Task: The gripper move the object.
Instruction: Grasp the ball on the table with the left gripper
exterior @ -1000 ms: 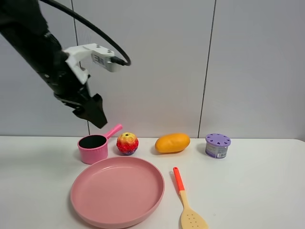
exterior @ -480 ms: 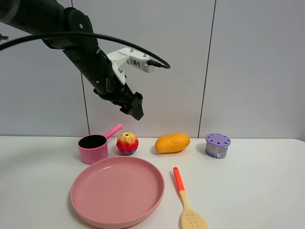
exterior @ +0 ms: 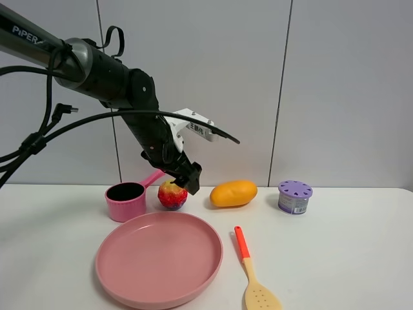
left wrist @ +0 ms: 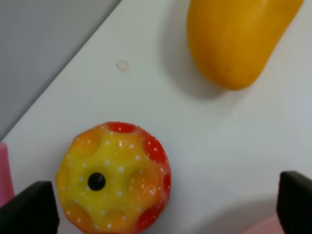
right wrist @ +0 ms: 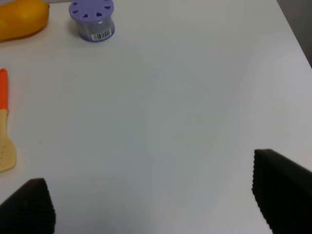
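Observation:
The object, a bumpy red toy fruit with a yellow top (exterior: 171,196), sits on the white table between the pink pot and the mango. My left gripper (exterior: 188,180) hangs just above and slightly right of it, not touching. In the left wrist view the fruit (left wrist: 114,178) lies between the wide-open black fingertips (left wrist: 29,207), nearer to one of them, and the gripper (left wrist: 163,204) is empty. My right gripper (right wrist: 153,200) is open and empty over bare table; it does not show in the exterior view.
A pink pot (exterior: 126,200) stands left of the fruit, its handle pointing toward it. A pink plate (exterior: 159,259) lies in front. An orange mango (exterior: 233,193), a purple-lidded can (exterior: 295,197) and an orange-handled spatula (exterior: 255,279) lie to the right. The wall is close behind.
My left arm has swung right and down, from high above the pink pot to just over the toy fruit. Nothing on the table has moved.

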Tool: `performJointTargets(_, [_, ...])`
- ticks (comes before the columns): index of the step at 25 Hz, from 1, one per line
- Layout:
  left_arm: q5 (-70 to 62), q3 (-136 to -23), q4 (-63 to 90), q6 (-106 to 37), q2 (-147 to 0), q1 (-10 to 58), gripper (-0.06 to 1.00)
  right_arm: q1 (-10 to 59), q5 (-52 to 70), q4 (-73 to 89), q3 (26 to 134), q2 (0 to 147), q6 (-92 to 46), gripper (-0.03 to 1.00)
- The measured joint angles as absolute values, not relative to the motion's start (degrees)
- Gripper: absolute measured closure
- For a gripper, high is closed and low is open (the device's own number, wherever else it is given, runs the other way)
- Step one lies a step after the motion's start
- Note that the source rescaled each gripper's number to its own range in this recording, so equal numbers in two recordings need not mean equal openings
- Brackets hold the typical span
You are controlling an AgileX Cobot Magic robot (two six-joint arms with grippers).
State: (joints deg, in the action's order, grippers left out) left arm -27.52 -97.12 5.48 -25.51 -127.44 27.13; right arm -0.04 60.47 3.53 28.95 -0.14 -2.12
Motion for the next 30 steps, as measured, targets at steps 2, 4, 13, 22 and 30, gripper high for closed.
performJointTargets(2, [-26.5,-97.1,5.1,-26.4,-128.1,27.1,-0.05,0.0,60.5,3.5,29.0,-0.1,-2.1,-0.03])
performJointTargets(4, [-25.6,-97.2,4.9,-26.7,-128.8,27.1,-0.05,0.0,60.5,3.5,29.0,-0.1,-2.1,-0.03])
performJointTargets(13, [-20.9,-97.3,4.5,-29.2,-129.5,27.1,-0.05,0.0,60.5,3.5,29.0,-0.1,-2.1,-0.03])
performJointTargets(22, [-19.7,-97.7,3.3,-29.7,-133.0,27.1,-0.06,0.0,60.5,3.5,29.0,-0.1,-2.1,-0.03])
performJointTargets(30, [-16.9,-97.8,2.6,-30.0,-134.0,27.0,-0.06,0.0,60.5,3.5,29.0,-0.1,-2.1,-0.03])
